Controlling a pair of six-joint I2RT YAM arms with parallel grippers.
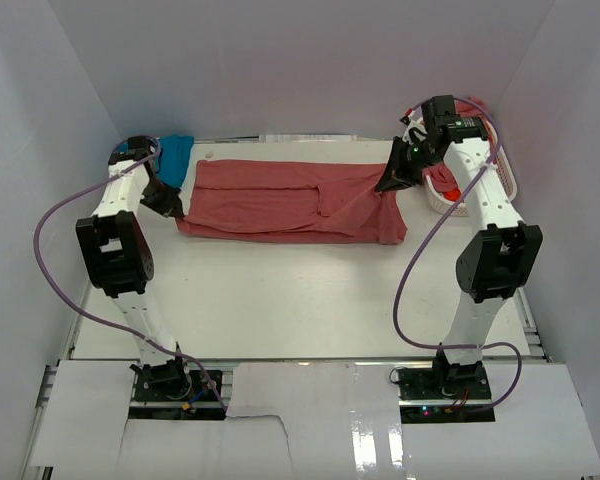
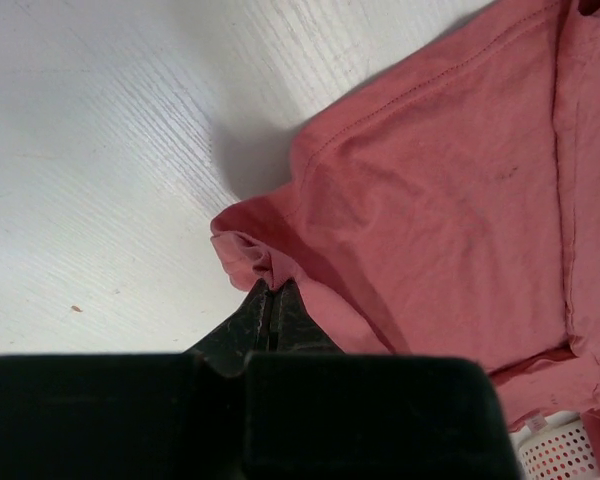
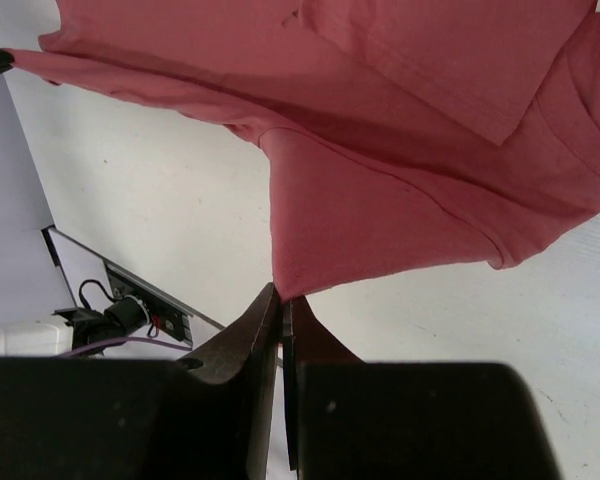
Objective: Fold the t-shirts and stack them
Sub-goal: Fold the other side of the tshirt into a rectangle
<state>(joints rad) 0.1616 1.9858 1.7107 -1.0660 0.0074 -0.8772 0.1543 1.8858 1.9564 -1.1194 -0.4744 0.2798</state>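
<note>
A dusty rose-red t-shirt (image 1: 280,200) lies stretched across the far part of the table, partly folded lengthwise. My left gripper (image 1: 172,208) is shut on its left corner; the left wrist view shows the cloth (image 2: 440,200) bunched at my shut fingertips (image 2: 270,290). My right gripper (image 1: 390,183) is shut on the shirt's right end and holds it lifted; the right wrist view shows the cloth (image 3: 380,200) hanging from my tips (image 3: 283,298). A turquoise blue t-shirt (image 1: 175,157) lies folded at the far left behind my left arm. No orange shirt shows.
A white slatted basket (image 1: 458,190) with something red inside stands at the far right behind my right arm; its corner shows in the left wrist view (image 2: 565,448). White walls close in the table on three sides.
</note>
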